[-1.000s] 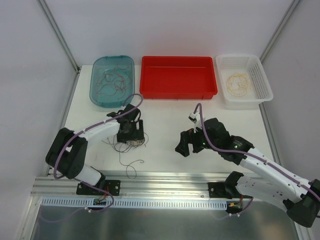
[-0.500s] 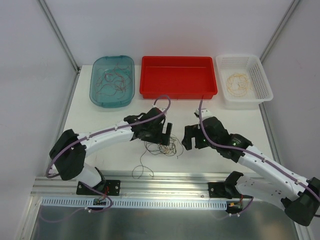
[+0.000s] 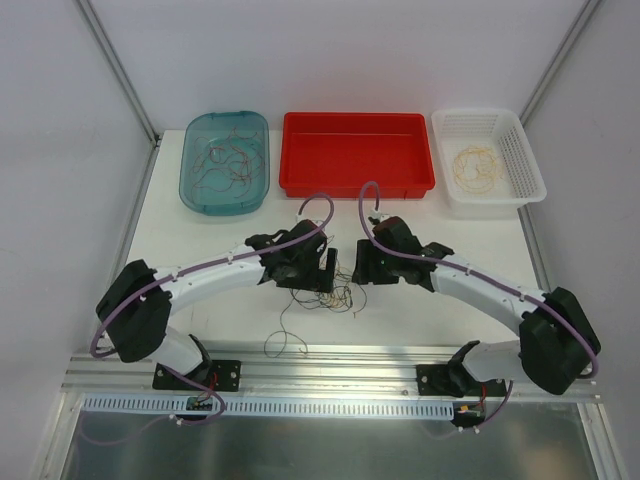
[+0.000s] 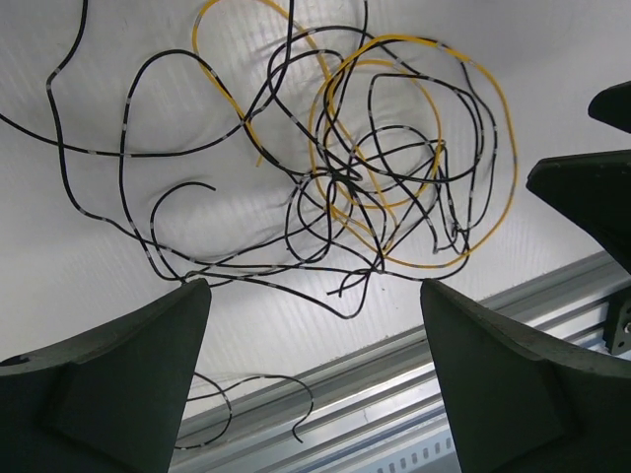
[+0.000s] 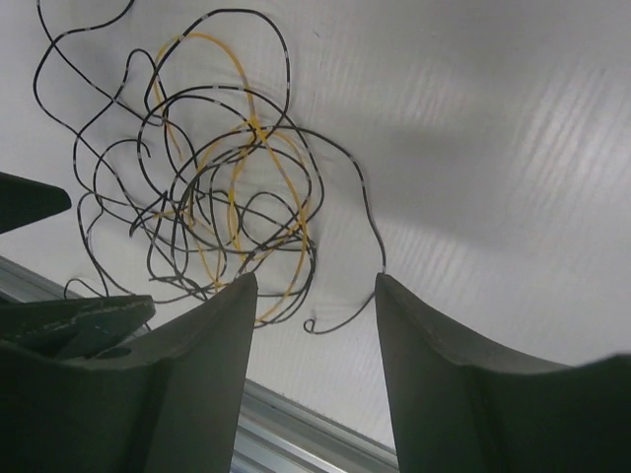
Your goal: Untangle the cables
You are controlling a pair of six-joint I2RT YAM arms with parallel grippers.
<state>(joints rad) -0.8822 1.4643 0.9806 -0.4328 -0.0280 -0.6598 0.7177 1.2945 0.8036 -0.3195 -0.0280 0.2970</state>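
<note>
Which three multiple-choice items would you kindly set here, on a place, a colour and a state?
1. Where on the table does the tangle of cables lie?
A. between the left gripper and the right gripper
B. far left corner
C. far right edge
2. What colour are the cables in the white basket?
A. blue
B. yellow
C. green
3. How is the left gripper?
A. shut on a cable
B. shut, empty
C. open
1 A: the top view shows it between them. 2 B: yellow loops lie there. 3 C: its fingers stand wide apart.
</note>
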